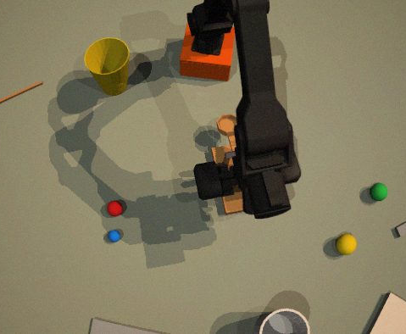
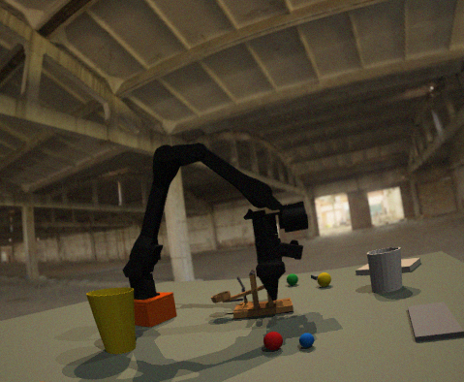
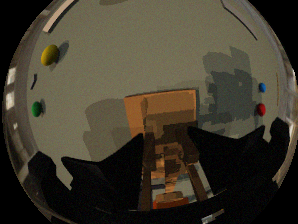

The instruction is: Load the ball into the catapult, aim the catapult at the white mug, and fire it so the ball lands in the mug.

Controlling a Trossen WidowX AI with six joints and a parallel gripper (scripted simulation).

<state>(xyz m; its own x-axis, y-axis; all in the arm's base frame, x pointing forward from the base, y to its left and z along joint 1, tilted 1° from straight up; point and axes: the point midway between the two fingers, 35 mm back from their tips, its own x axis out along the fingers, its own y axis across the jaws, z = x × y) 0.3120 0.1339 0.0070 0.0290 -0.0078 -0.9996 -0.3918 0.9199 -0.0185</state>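
A grey-green table carries the wooden catapult directly beneath the pincer, with red, blue, green and yellow balls scattered well apart from it.
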